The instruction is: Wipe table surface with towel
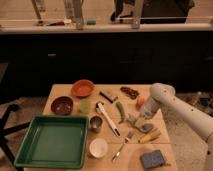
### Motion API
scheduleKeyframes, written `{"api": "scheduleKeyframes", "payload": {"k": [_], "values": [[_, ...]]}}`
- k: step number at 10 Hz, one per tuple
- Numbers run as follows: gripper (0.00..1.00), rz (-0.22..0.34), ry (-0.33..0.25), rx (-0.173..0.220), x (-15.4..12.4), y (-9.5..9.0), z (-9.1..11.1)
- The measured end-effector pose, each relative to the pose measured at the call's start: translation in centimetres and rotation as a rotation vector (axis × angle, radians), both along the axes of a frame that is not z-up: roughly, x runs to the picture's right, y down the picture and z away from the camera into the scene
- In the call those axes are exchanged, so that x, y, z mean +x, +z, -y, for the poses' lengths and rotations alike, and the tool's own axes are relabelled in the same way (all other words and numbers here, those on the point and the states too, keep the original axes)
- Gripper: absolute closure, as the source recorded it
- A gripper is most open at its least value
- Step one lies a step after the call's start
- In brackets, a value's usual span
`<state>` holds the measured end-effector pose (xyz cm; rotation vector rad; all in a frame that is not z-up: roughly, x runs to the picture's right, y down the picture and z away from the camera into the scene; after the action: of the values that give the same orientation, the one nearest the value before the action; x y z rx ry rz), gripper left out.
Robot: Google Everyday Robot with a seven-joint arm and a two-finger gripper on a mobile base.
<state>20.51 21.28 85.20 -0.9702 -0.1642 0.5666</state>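
Observation:
A wooden table [107, 107] holds many small items. My white arm reaches in from the right, and its gripper [137, 120] is low over the right middle of the table. A small grey crumpled piece [145, 128], possibly the towel, is right at the gripper and moves along with it. I cannot tell whether the gripper holds it.
A green tray [52, 141] is at the front left. There are an orange bowl [82, 88], a dark red bowl [62, 105], a metal cup [95, 123], a white cup [98, 147], a white brush [107, 118], a fork [123, 144], a yellow item [150, 136] and a blue-grey sponge [152, 159]. A black chair [6, 125] stands at the left.

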Motion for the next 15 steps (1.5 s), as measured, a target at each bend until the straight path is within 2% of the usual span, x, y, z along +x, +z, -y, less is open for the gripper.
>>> {"api": "scheduleKeyframes", "payload": {"k": [1,3,5,7,9,11,14,15], "values": [[1.00,-0.027,0.003,-0.014,0.5,1.0,0.0],[1.00,-0.045,-0.013,-0.021,0.4,2.0,0.6],[1.00,-0.038,-0.024,0.004,-0.8,2.5,2.0],[1.00,-0.011,-0.023,0.023,-1.8,1.5,3.3],[1.00,0.012,-0.015,0.028,-3.0,0.1,3.8],[1.00,0.007,0.012,-0.005,-2.6,-0.7,2.2],[1.00,-0.024,0.048,-0.061,-1.1,0.0,-1.1],[1.00,-0.034,0.054,-0.066,-0.7,0.2,-1.1]]}}
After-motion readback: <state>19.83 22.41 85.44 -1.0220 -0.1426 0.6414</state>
